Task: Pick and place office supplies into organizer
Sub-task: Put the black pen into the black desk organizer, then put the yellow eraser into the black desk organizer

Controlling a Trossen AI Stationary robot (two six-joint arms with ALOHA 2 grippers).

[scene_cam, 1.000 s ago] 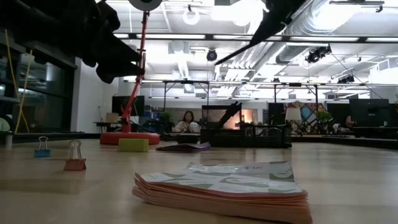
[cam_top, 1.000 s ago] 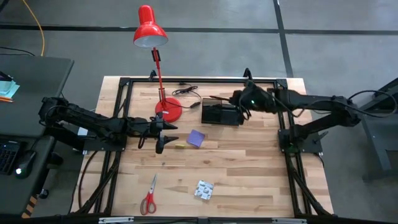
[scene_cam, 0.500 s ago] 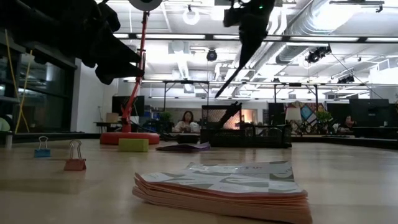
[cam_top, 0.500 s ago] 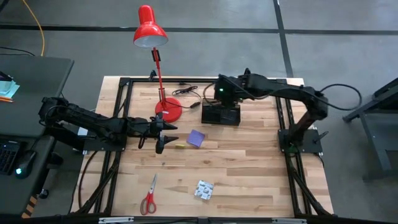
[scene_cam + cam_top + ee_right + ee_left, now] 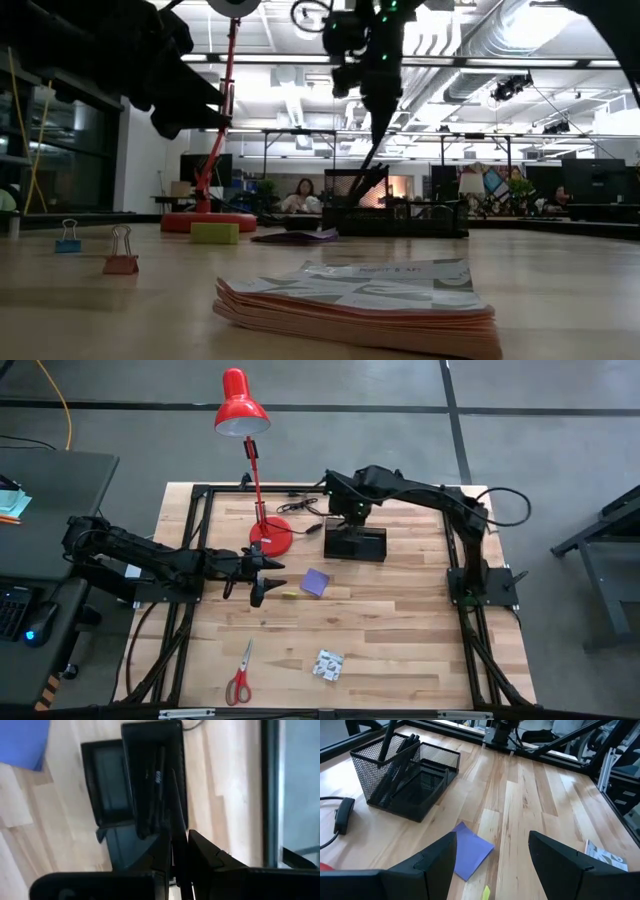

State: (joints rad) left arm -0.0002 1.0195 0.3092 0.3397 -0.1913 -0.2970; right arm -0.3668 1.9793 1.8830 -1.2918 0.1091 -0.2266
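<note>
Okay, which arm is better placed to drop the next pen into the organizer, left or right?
Right, most likely. The right gripper hangs directly above the organizer, shut on a pen pointing down into it. The left gripper is open, off beside the purple notepad, holding nothing.

- Red desk lamp (image 5: 243, 420): base on the wooden table (image 5: 400, 640), shade beyond its far edge.
- Black cord (image 5: 300, 508): lay just beside the lamp base.
- Two binder clips (image 5: 120, 255): stood upright, nearer than the lamp in the low view.
- Seated person (image 5: 301, 196): far behind the lamp.
</note>
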